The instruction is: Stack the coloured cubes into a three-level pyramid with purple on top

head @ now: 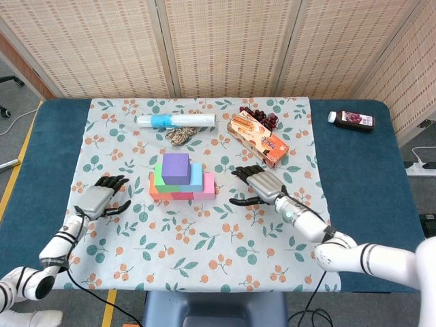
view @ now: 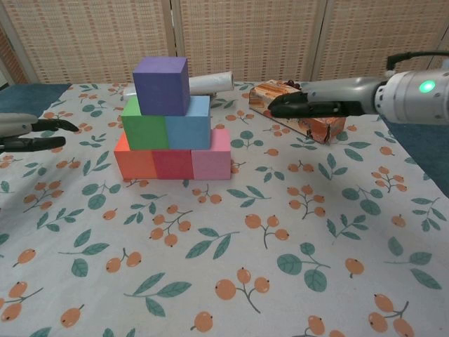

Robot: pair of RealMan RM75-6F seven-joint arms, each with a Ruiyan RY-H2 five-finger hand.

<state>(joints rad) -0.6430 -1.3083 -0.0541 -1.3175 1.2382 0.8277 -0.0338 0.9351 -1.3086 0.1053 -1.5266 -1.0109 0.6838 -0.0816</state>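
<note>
A three-level pyramid of cubes stands mid-cloth: orange (view: pixel 135 163), red (view: pixel 172 163) and pink (view: pixel 212 159) at the bottom, green (view: pixel 144 130) and blue (view: pixel 189 127) above, and the purple cube (view: pixel 161 85) (head: pixel 176 167) on top. My left hand (head: pixel 101 196) (view: pixel 31 133) hovers to the left of the stack, fingers apart, holding nothing. My right hand (head: pixel 257 184) (view: pixel 303 105) is off to the right of the stack, fingers spread and empty. Neither hand touches a cube.
An orange snack box (head: pixel 257 138) and dark grapes (head: pixel 260 117) lie behind my right hand. A plastic-wrapped roll (head: pixel 174 120) and a rope coil (head: pixel 180 135) sit at the back. A dark jar (head: pixel 352 120) lies on the blue table (head: pixel 361 177) at far right.
</note>
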